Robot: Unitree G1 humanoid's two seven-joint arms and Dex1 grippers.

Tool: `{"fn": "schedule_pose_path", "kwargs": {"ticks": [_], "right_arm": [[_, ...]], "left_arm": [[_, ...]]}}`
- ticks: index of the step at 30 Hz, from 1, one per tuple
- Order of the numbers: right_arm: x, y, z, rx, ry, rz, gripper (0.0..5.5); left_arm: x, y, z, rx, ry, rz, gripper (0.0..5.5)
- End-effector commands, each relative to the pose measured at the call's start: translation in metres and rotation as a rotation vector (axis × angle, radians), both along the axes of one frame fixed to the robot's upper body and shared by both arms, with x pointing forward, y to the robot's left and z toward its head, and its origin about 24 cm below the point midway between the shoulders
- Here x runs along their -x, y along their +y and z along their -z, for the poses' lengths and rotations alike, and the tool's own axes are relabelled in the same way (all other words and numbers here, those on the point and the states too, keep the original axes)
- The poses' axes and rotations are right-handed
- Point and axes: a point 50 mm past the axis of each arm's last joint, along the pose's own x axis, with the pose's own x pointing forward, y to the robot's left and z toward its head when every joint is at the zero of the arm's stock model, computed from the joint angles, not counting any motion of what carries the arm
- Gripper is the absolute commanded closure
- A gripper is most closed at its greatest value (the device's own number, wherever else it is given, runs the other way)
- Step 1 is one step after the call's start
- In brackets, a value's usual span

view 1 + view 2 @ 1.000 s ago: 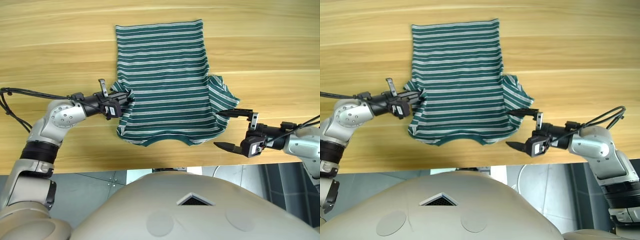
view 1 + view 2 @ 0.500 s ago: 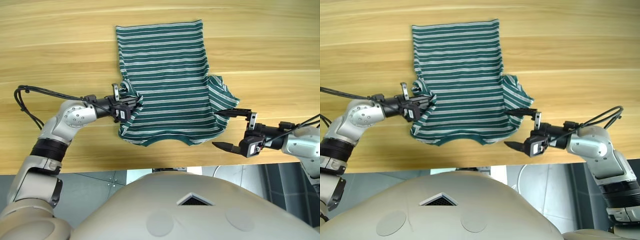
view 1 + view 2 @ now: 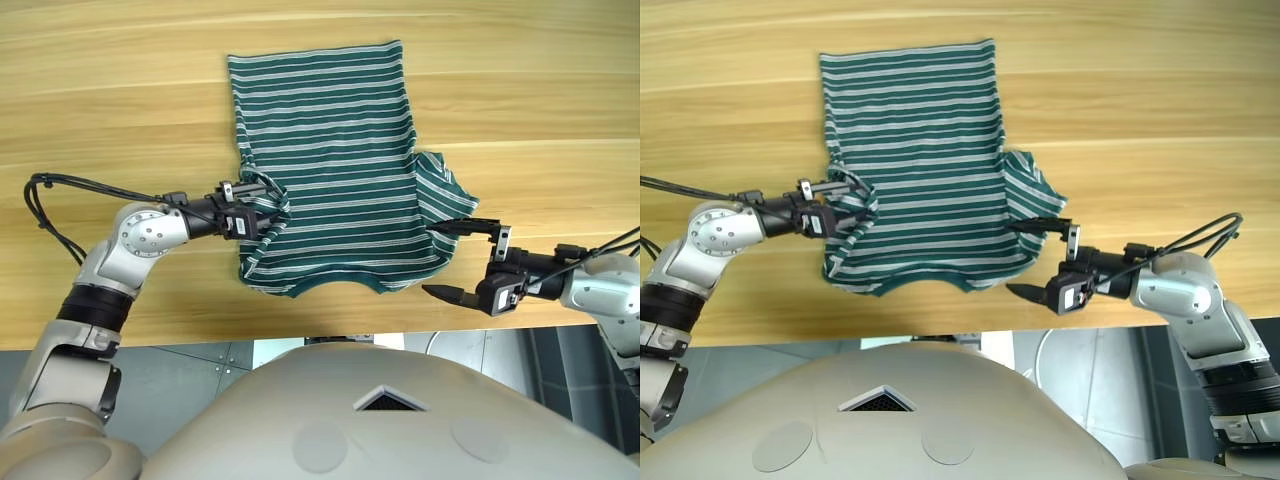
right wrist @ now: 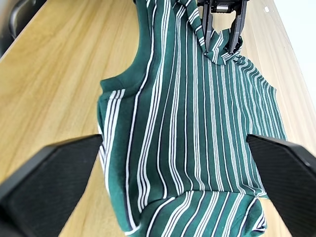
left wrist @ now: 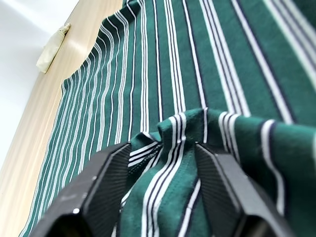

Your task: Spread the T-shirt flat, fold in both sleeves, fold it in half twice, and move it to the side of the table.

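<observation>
Around a bunched fold of the left sleeve (image 3: 270, 196), the left gripper (image 3: 262, 212) is opening on the cloth. The left wrist view has striped fabric humped up between its two black fingers (image 5: 106, 182). That sleeve sits pulled in over the shirt's body. The right gripper (image 3: 430, 259) is spread wide with nothing in it, at the near right corner of the T-shirt (image 3: 330, 150). Its upper fingertip is at the cloth edge, contact unclear; the lower one is over bare wood by the table's front edge. The T-shirt is green with white stripes, lying on the wooden table (image 3: 110, 110), neckline toward the robot, hem far side. The right sleeve (image 3: 443, 186) sticks out sideways, just beyond the right gripper.
</observation>
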Motion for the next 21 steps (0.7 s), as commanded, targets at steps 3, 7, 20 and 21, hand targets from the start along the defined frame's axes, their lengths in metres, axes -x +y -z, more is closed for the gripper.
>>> {"fn": "schedule_pose_path", "kwargs": {"ticks": [3, 7, 20, 21], "right_arm": [[-0.001, 0.001, -0.002, -0.002, -0.012, -0.002, 0.1], [-0.001, 0.001, -0.002, -0.005, -0.012, -0.001, 0.1], [-0.001, 0.001, -0.003, -0.006, -0.017, 0.004, 0.1], [-0.001, 0.0, -0.003, -0.005, -0.017, 0.004, 0.1]], "left_arm": [[0.007, 0.008, -0.019, 0.084, -0.026, -0.026, 2.24], [0.011, 0.011, -0.028, 0.144, -0.048, -0.046, 1.65], [0.027, 0.035, -0.008, 0.1, 0.033, -0.124, 0.14], [0.028, 0.035, -0.006, 0.103, 0.039, -0.123, 0.14]]}}
